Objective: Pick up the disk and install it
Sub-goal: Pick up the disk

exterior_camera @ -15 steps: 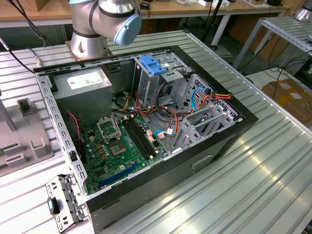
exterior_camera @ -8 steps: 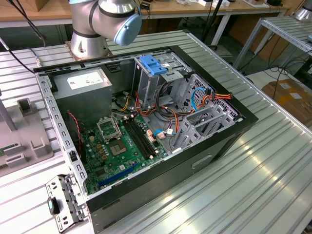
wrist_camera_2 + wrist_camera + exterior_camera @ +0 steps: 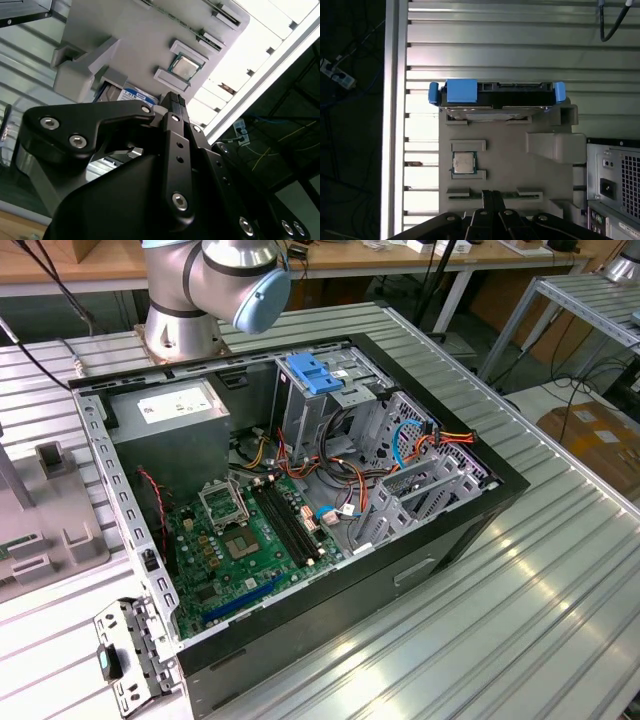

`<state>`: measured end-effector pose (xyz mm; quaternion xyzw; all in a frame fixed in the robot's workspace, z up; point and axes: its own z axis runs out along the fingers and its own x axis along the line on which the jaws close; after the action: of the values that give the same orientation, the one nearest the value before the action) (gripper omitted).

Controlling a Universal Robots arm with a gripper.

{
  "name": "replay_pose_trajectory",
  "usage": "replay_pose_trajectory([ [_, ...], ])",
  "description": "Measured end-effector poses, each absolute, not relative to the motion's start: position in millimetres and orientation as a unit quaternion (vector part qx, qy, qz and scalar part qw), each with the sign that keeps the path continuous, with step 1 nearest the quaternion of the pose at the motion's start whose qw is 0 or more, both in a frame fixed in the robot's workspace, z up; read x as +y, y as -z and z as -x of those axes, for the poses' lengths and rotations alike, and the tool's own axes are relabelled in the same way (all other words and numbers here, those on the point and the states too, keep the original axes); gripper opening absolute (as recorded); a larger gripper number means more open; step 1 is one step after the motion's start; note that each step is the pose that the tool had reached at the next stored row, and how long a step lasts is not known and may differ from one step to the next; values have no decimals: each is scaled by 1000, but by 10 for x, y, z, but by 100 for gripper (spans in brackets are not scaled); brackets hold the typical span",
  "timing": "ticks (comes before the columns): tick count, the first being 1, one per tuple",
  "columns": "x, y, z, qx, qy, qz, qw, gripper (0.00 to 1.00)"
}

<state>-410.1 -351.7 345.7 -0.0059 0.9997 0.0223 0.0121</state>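
Observation:
The disk (image 3: 495, 95) stands on edge in a slot at one end of a grey holder block (image 3: 520, 165), its blue carrier edges at both ends. In the second wrist view a strip of the disk's (image 3: 135, 94) white and blue label peeks out past the black gripper body. My gripper (image 3: 493, 200) hovers over the block, between its two ends. Its fingers are pressed together, shut on nothing. The same shut fingertip pair shows in the second wrist view as gripper (image 3: 172, 100).
A processor chip (image 3: 463, 163) lies in a pocket of the block. The open computer case (image 3: 460, 530) lies on the ribbed metal table, with a blue bracket (image 3: 313, 372) on its drive cage, a power supply (image 3: 180, 410) and a motherboard (image 3: 240, 540). The arm's base (image 3: 185, 330) stands behind it.

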Motion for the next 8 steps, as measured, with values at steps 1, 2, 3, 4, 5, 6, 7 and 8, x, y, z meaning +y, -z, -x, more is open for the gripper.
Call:
replay_pose_trajectory([
  [1, -3517, -3457, 4101, 1000, -22, 16, 12, 11],
  [2, -3517, -3457, 4101, 999, -22, 22, 12, 11],
  [3, -3518, -3457, 4101, 999, -22, 27, 12, 11],
  [4, -3518, -3457, 4101, 999, -23, 30, 12, 11],
  [5, -3517, -3457, 4101, 999, -23, 36, 11, 11],
  [6, -3517, -3457, 4101, 999, -23, 43, 11, 11],
  [7, -3517, -3457, 4101, 999, -23, 47, 11, 11],
  [8, -3518, -3457, 4101, 998, -23, 50, 11, 11],
])
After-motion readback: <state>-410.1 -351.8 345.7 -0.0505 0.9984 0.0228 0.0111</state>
